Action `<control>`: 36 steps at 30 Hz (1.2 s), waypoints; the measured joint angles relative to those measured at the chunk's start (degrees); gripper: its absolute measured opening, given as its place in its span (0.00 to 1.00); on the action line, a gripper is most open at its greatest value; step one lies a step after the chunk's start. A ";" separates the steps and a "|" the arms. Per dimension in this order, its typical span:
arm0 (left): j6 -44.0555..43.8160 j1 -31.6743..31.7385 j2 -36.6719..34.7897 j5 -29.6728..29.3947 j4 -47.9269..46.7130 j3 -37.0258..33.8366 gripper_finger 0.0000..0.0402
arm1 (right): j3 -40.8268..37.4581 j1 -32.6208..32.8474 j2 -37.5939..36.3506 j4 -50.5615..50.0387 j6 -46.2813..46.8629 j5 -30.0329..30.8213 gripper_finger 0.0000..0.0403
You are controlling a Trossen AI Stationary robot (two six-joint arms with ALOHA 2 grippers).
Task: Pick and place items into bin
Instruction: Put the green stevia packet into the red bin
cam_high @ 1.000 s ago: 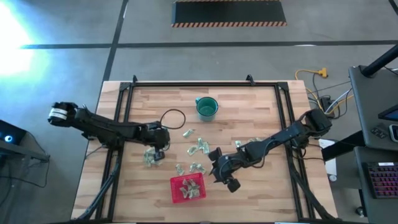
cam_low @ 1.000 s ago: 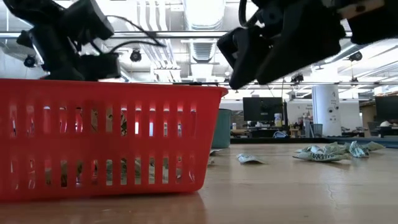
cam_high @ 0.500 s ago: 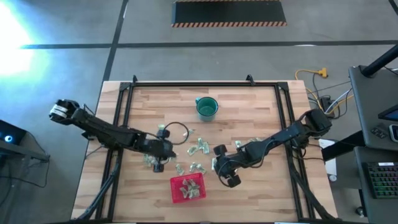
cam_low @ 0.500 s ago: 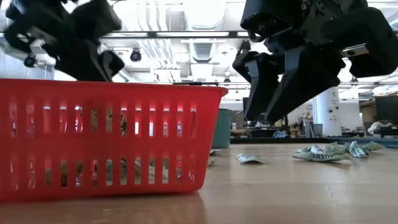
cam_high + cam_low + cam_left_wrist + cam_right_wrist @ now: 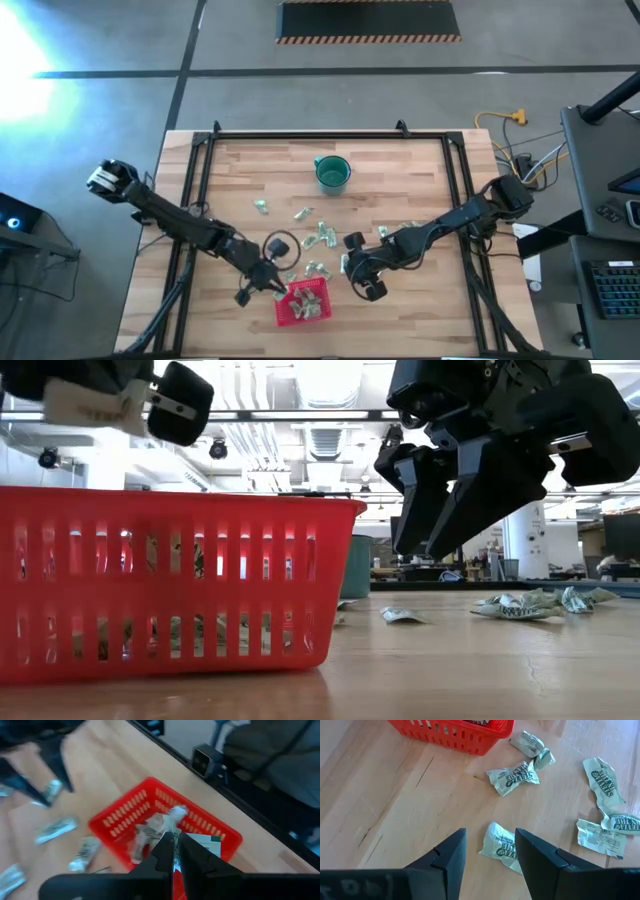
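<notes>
left tool [image 5: 173,851]: pinched on a packet [image 5: 172,865] above the red bin [image 5: 301,303] | right tool [image 5: 490,851]: part open, low over a packet [image 5: 501,846] on the counter [image 5: 400,170] | more packets [image 5: 318,237]: beside the bin

Wooden table [image 5: 230,170], red bin [image 5: 301,304], packets [image 5: 320,237], teal cup [image 5: 332,173]

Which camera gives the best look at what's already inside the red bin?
The left wrist view: it looks down into the bin at the packets piled there. The high view shows the bin small, its contents just pale flecks. The low view sees only its slotted wall. The right wrist view catches one corner.
</notes>
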 joint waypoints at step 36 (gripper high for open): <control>-0.35 0.18 7.86 -5.40 -6.62 6.83 0.46 | -0.97 0.01 0.02 -13.95 14.93 5.58 0.40</control>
